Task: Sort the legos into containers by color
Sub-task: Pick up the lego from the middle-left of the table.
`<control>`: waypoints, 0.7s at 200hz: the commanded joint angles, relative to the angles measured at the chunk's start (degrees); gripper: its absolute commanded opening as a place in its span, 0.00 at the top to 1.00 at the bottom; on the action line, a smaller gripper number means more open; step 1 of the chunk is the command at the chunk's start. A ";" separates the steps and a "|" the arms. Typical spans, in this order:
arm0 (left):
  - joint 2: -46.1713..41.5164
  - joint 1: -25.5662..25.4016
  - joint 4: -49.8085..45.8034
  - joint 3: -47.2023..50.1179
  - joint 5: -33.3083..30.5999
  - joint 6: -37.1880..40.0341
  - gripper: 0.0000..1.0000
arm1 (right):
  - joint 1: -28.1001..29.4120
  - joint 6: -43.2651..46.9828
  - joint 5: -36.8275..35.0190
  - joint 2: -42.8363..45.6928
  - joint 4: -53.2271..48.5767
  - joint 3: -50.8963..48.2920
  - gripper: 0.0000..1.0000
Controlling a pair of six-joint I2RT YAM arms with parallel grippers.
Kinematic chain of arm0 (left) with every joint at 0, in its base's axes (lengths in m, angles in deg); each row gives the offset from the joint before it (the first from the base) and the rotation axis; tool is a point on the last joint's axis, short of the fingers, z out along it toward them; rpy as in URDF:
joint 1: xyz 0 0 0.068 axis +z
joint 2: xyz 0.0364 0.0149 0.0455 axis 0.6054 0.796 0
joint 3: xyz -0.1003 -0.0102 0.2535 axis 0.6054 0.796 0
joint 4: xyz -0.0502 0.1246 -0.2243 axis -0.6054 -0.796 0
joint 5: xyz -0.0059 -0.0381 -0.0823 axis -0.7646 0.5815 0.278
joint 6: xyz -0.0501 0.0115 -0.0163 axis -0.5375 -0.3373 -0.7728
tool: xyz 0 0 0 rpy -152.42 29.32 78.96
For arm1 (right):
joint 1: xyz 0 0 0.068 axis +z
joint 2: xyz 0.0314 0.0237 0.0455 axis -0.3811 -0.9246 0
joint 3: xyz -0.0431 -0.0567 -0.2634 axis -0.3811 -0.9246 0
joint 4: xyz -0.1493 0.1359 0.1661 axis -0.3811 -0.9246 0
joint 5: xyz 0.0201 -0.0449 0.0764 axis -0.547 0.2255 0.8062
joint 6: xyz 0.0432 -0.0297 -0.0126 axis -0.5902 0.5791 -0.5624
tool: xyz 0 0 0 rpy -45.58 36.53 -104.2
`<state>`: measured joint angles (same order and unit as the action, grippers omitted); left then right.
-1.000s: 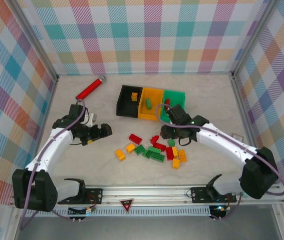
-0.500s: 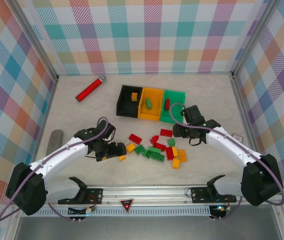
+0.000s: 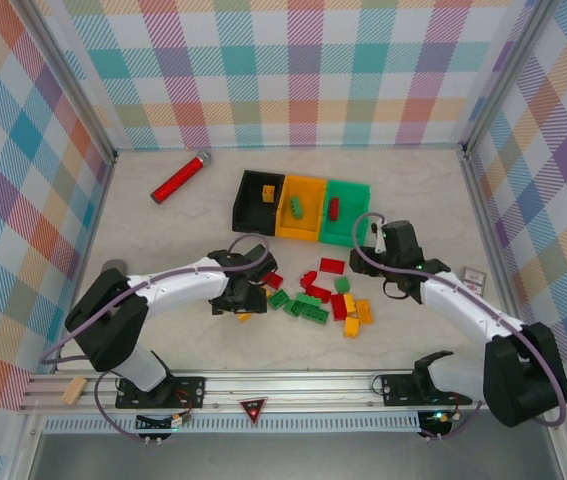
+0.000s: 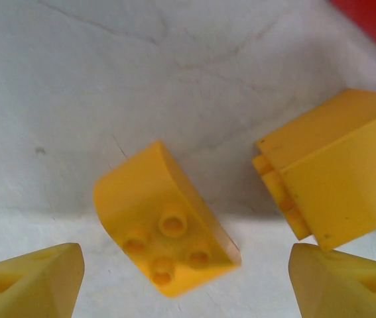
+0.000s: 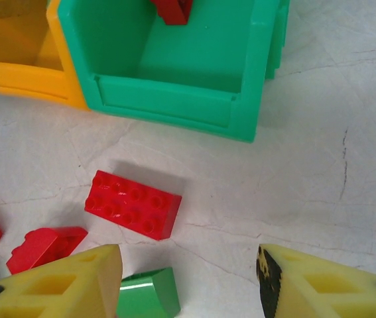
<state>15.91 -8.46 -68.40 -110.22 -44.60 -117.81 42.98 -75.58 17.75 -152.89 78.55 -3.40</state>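
Observation:
My left gripper is open, low over the table at the left end of the brick pile. A rounded yellow brick lies between its fingertips, and a second yellow brick sits just beyond the right finger. My right gripper is open and empty, hovering right of a flat red brick and in front of the green bin. The black bin, orange-yellow bin and green bin stand in a row. A red brick lies in the green bin, a green brick in the yellow one.
Loose green bricks, red bricks and yellow bricks lie scattered between the arms. A long red cylinder lies at the back left. A small tag sits by the right wall.
My left arm has swung right and down to the yellow bricks at the pile's left end. My right gripper has drawn back to the right, leaving a red brick on the table.

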 commanded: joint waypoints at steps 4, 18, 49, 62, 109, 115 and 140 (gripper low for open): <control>1.57 -0.45 -1.53 0.61 -4.28 -1.75 0.20 | 0.16 -0.24 0.66 4.43 4.13 -1.54 0.43; 2.76 -0.51 0.44 1.80 -3.58 -2.51 0.22 | 0.17 -0.55 0.34 6.29 4.80 -2.64 0.43; 3.33 -0.51 6.01 5.08 -1.82 -4.90 0.30 | 0.21 -1.28 -0.21 6.46 6.16 -4.35 0.43; 2.80 -0.44 7.50 5.89 -1.32 -5.72 0.34 | 0.12 -1.60 0.32 5.28 6.93 -4.55 0.43; -0.82 -0.52 7.76 6.90 -1.69 -6.31 0.55 | 0.16 -2.04 1.42 1.33 8.59 -4.13 0.43; -1.51 -0.51 7.29 6.87 -2.14 -6.34 0.56 | 0.16 -2.10 1.32 1.28 8.68 -4.06 0.43; -3.69 -0.45 5.84 6.81 -3.67 -6.14 0.71 | 0.16 -2.09 1.13 1.20 8.90 -4.30 0.43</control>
<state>14.73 -8.63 -60.70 -104.16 -45.97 -123.65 42.98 -77.13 18.19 -151.58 85.08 -7.36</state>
